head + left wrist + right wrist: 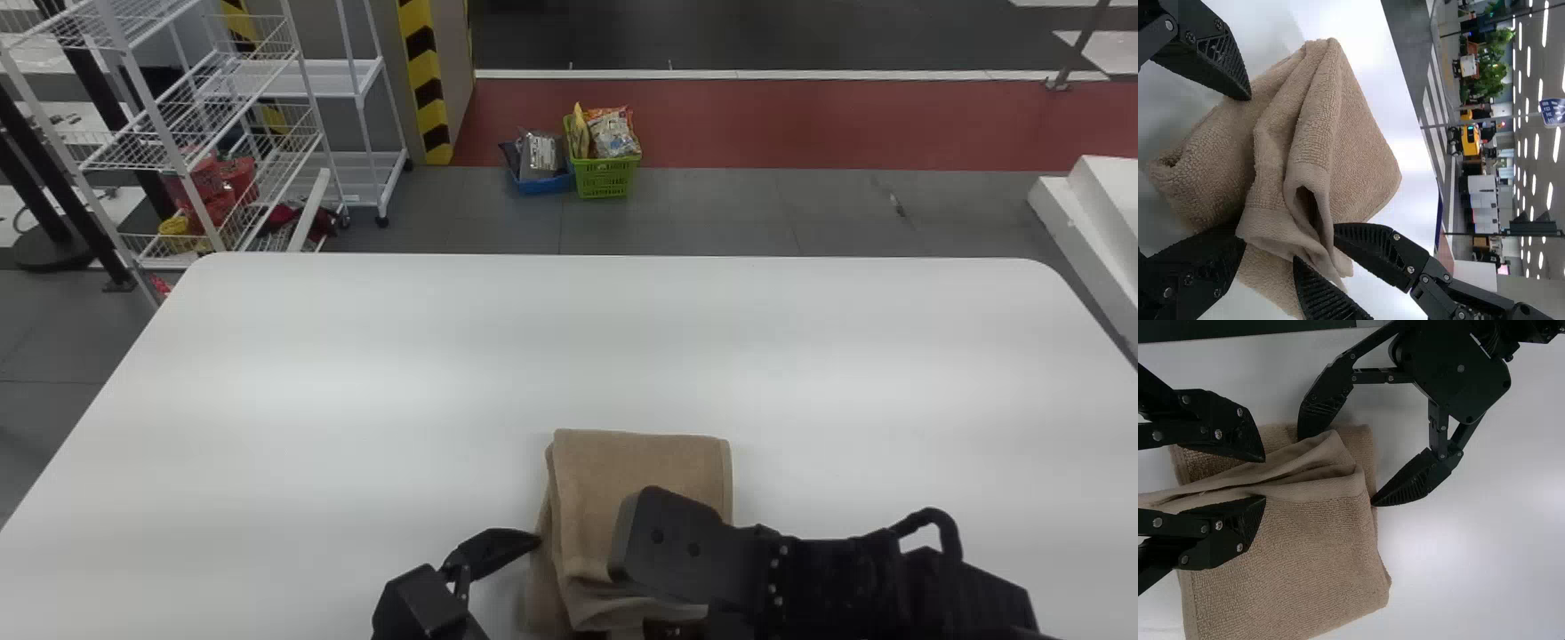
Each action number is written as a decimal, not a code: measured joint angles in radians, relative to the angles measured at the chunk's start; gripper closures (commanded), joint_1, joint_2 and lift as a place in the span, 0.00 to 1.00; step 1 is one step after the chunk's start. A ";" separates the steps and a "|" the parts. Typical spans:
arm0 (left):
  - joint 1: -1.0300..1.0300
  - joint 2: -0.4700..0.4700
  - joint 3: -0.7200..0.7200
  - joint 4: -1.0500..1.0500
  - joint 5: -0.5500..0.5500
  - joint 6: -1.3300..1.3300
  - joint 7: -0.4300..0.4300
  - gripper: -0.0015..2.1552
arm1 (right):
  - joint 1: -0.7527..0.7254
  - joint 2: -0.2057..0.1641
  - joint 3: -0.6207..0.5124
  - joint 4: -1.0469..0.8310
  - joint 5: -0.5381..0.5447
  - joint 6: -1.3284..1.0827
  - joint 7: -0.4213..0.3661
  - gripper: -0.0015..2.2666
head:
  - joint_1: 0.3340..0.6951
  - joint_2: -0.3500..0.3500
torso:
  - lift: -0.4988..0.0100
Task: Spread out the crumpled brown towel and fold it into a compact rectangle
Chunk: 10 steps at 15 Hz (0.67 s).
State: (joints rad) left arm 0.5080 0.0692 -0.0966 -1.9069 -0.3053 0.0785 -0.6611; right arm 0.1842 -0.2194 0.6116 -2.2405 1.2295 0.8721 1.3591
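So the brown towel [645,471] is sitting at the near edge of the head view, just right of the middle, on the white counter [356,373]. It's a nubby terry thing with smoother bands along the hems. Pretty much folded into a layered, blocky shape, far side neat and squarish. The near part's messier tho: rumpled folds, a ridge sticking up, and a little open loop in the hem.
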 measured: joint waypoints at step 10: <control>0.000 0.003 -0.003 0.000 0.000 -0.002 0.000 0.10 | 0.012 -0.006 0.012 0.012 0.024 0.001 0.000 0.35 | 1.00 0.55 | 0.73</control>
State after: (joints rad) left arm 0.5077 0.0721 -0.0997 -1.9067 -0.3053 0.0765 -0.6611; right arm 0.1957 -0.2257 0.6235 -2.2286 1.2532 0.8734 1.3591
